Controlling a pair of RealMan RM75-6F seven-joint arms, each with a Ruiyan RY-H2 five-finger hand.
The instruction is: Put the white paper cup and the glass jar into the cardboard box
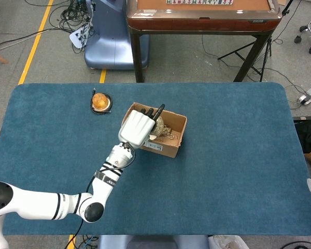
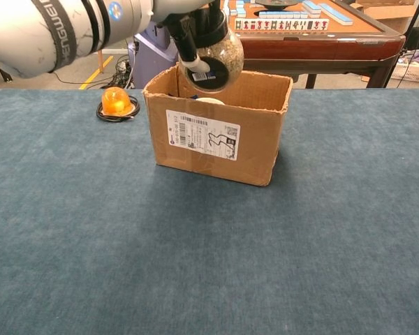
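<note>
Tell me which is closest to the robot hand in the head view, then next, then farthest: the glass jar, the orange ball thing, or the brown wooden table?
From the left robot hand:
1. Round glass jar with brownish filling: held in the hand, above the open brown cardboard box.
2. Orange dome-shaped object: on the blue table, off to the hand's left.
3. Brown wooden table: farthest, on the floor behind the blue table.

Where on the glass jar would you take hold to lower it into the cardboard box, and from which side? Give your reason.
Grip the upper body of the glass jar from the left, as the left hand does. The cardboard box opens only upward, and its walls block any sideways entry, so a high hold probably keeps the fingers free of the rim.
</note>
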